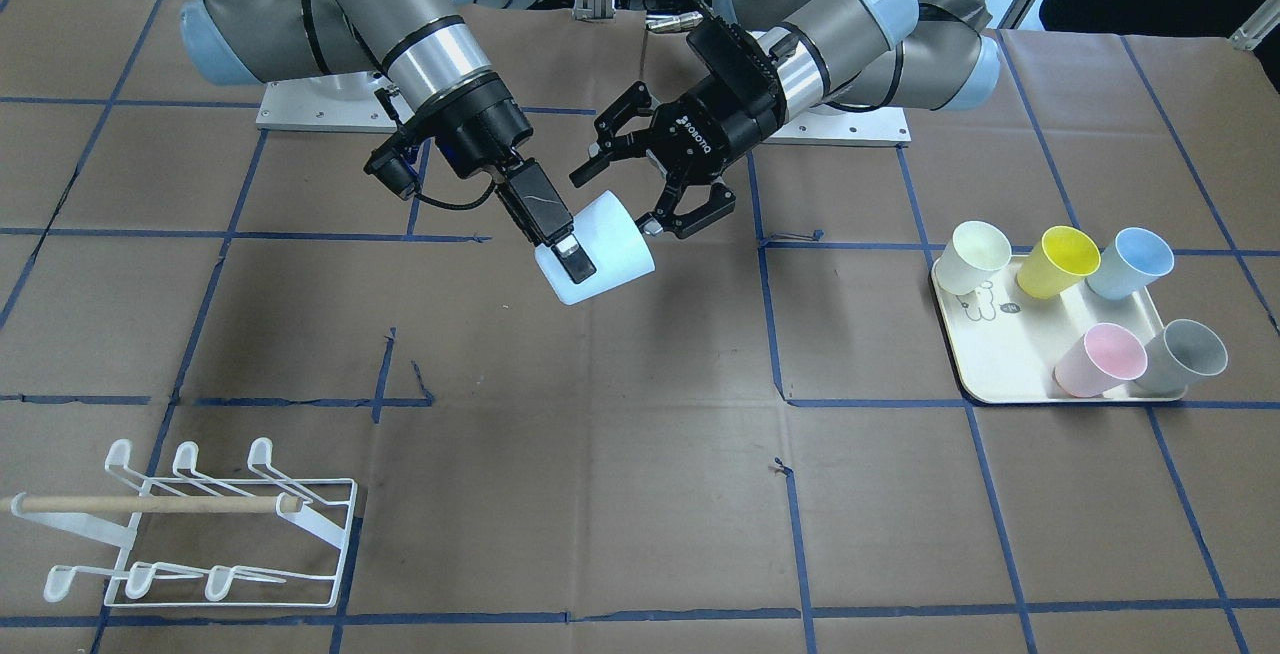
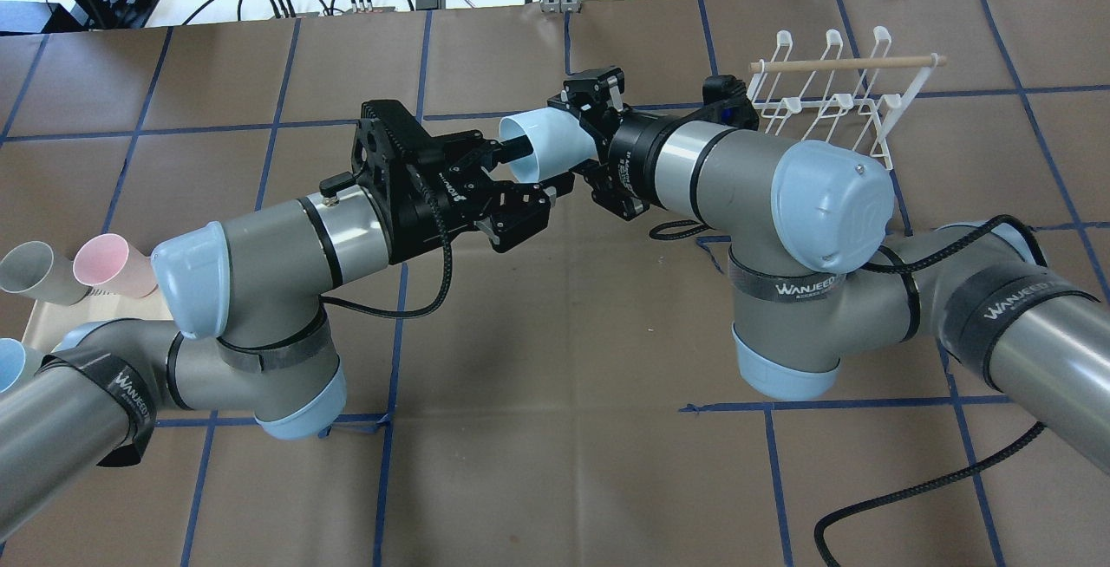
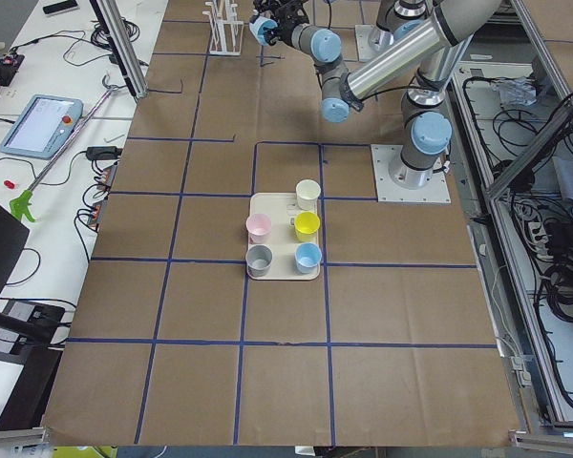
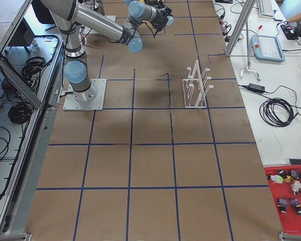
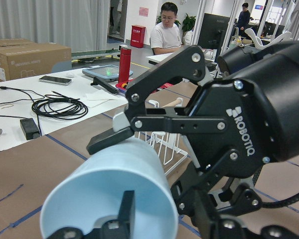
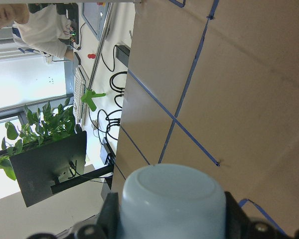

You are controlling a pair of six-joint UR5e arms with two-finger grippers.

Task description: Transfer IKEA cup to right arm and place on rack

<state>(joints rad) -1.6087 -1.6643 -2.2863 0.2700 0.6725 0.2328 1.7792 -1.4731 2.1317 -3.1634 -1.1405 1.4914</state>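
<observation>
Pale blue IKEA cup point(image 1: 598, 256) hangs in mid-air over the middle of the desk point(image 1: 600, 474), well out from the robot's base, tilted on its side. Right hand point(image 6: 170, 204) is clamped across the cup's wall close to the closed base, at the end of the right arm point(image 1: 420, 24). The mouth points at the left hand point(image 1: 614, 202), whose jaws stand spread wide at the rim and grip nothing; whether they touch the rim cannot be told. Rack point(image 1: 230, 524) stands far out on the robot's right, well apart from the cup. Cream tray point(image 1: 1000, 364) lies on the robot's left, holding a cream cup point(image 1: 975, 256), yellow cup point(image 1: 1058, 261), blue cup point(image 1: 1130, 262), pink cup point(image 1: 1100, 359) and grey cup point(image 1: 1185, 354).
</observation>
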